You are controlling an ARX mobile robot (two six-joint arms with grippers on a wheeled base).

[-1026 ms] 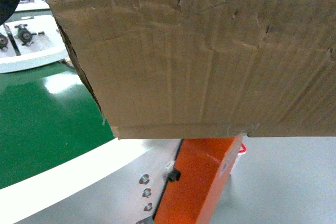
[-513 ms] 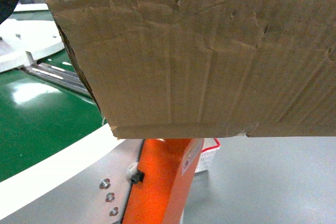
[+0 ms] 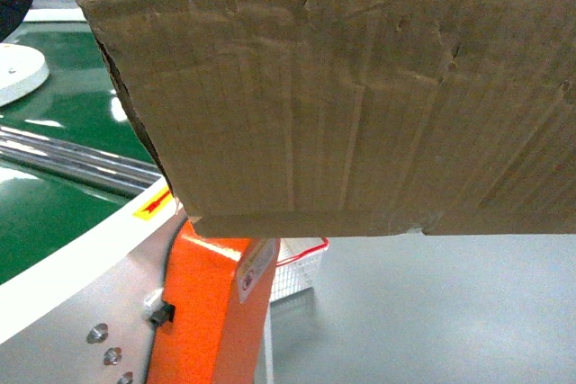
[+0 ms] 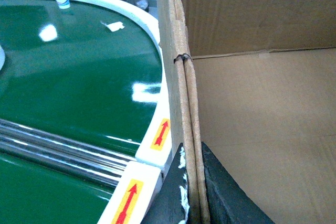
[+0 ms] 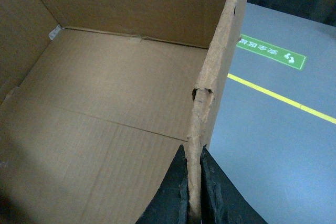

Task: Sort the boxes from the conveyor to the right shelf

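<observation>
Big plain brown corrugated cardboard box (image 3: 360, 105), same tan inside, no print on it. Glossy dark-green conveyor belt (image 4: 73, 82) with a white curved rim (image 4: 149, 24) carrying yellow stickers with red arrows (image 4: 160, 132). Bright orange metal post (image 3: 211, 312) underneath. Grey floor (image 5: 273, 145) has a yellow line (image 5: 278, 97) and a green sign with white lettering (image 5: 270, 52).

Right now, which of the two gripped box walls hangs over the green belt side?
The wall clamped by the left gripper: the conveyor lies beside it. The right gripper holds the box wall above grey floor.
</observation>
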